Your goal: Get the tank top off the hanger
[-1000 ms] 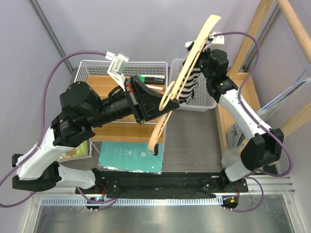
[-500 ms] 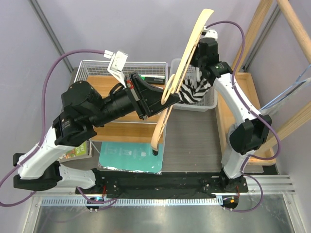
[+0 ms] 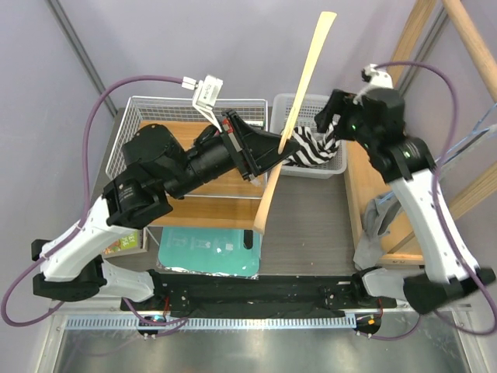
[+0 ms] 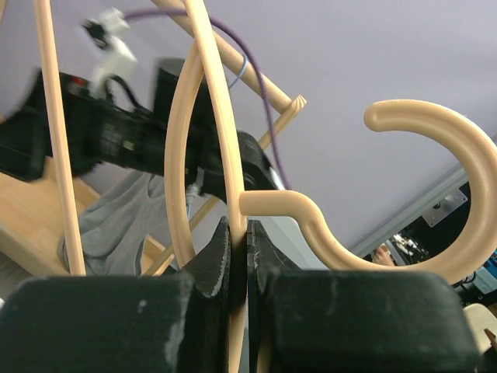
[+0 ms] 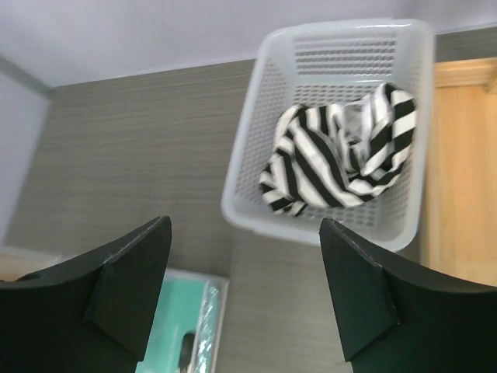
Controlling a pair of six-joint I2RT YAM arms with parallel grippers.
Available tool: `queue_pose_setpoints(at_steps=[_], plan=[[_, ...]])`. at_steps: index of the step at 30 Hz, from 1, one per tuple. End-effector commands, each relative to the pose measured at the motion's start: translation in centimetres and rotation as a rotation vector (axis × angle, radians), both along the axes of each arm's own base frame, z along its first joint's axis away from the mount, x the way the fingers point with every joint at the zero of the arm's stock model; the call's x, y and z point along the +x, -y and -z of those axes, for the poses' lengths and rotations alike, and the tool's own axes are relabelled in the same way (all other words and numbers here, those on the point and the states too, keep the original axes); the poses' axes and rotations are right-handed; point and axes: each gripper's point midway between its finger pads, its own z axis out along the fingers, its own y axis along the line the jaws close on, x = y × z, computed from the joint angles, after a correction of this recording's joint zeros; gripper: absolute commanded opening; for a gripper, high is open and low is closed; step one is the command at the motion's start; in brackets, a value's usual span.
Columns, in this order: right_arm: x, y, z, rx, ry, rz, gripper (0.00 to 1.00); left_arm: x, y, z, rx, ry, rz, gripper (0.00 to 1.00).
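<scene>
A black-and-white striped tank top [image 3: 311, 151] lies crumpled inside the white plastic basket [image 3: 300, 99], off the hanger. The right wrist view shows the tank top [image 5: 338, 151] bunched in that basket [image 5: 342, 31]. My right gripper [image 3: 328, 128] hovers above the basket, and in its wrist view the gripper [image 5: 245, 256] is open with nothing between the jaws. A bare wooden hanger [image 3: 307, 70] stands tilted in the air. My left gripper [image 3: 281, 148] is shut on the hanger's frame [image 4: 225, 140] just below the hook [image 4: 435, 194], as the wrist view of that gripper [image 4: 239, 252] shows.
A wire basket [image 3: 147, 99] holding a wooden board stands at the back left. A teal tray [image 3: 210, 249] lies near the front. Grey cloth [image 3: 378, 217] hangs by the wooden frame [image 3: 404, 54] on the right.
My right gripper opened and let go of the tank top, which dropped into the white basket. The right arm pulled away to the right of the hanger. The left arm shifted the hanger slightly.
</scene>
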Motion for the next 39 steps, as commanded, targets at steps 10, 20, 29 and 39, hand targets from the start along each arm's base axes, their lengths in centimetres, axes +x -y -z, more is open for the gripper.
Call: queue_pose_setpoints(at_steps=[10, 20, 29, 39], plan=[[-24.3, -3.4, -4.3, 0.270, 0.094, -0.619, 0.81, 1.7, 2.0, -3.5, -0.174, -0.028, -0.031, 0.00], [-28.8, -6.4, -8.5, 0.323, 0.200, -0.975, 0.82, 4.7, 5.1, -3.0, -0.203, -0.081, -0.116, 0.00], [-26.5, -7.9, -9.0, 0.370, 0.230, -1.026, 0.61, 6.2, 7.3, -2.3, -0.163, -0.104, -0.143, 0.00], [-25.5, -7.8, -8.5, 0.388, 0.231, -0.971, 0.45, 6.6, 7.3, -1.7, -0.182, -0.136, -0.159, 0.00]])
